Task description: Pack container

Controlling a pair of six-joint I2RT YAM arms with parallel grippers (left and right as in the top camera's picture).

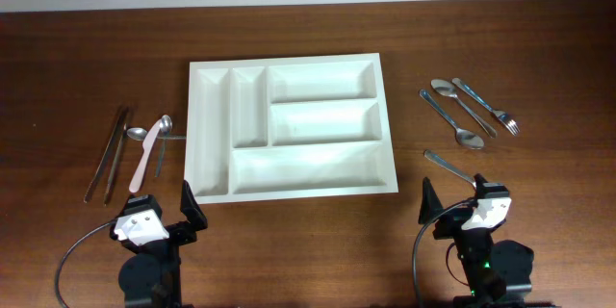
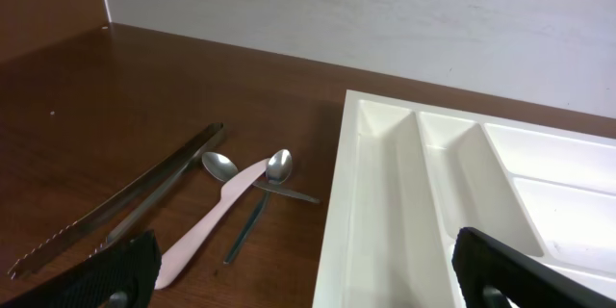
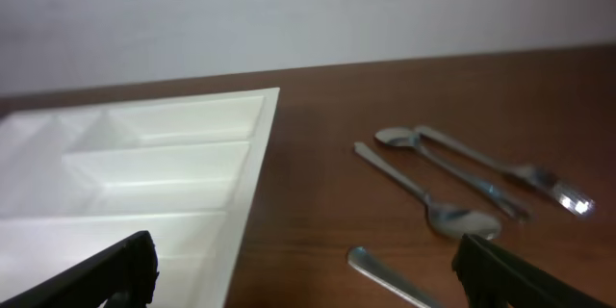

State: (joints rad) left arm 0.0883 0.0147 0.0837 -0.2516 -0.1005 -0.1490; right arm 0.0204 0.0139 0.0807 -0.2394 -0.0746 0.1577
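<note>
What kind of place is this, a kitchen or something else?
Probably a robotics lab bench, not a kitchen: a wooden table against a plain wall, a white cutlery tray with spoons laid out beside it, and robot arms at the near edge.

A robotics laboratory bench is indicated, with household items staged on it; a dark brown wooden table (image 1: pixel 77 48) is set against a plain pale wall (image 2: pixel 385 19); a black jointed left robot arm (image 1: pixel 146 271) and a black jointed right robot arm (image 1: pixel 491 268) are mounted at the table's near edge; a large white rectangular plastic cutlery tray (image 1: pixel 289 61) is laid squarely at the centre; a pale pink plastic knife (image 1: pixel 144 166) and a steel fork (image 1: pixel 484 106) are seen among utensils grouped at either side.
</note>
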